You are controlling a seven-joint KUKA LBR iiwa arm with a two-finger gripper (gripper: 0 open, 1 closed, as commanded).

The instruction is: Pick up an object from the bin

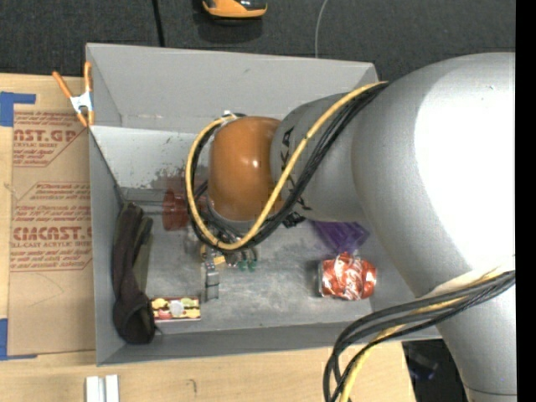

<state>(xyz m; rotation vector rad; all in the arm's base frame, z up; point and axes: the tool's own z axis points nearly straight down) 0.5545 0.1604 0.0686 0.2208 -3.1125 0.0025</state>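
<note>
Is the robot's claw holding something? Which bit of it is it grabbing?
It cannot be told. The claw hangs below the orange cover, near the small patterned box, but too little of its tip shows to see any hold.

Five loose things in the grey metal bin [234, 82]: one dark brown sock [130, 262] at 9 o'clock, one small printed box [176, 310] at 7, one red-and-white crumpled packet [347, 278] at 4, one purple piece [339, 234] at 3, one partly hidden reddish-brown item [174, 210] at 10.
</note>
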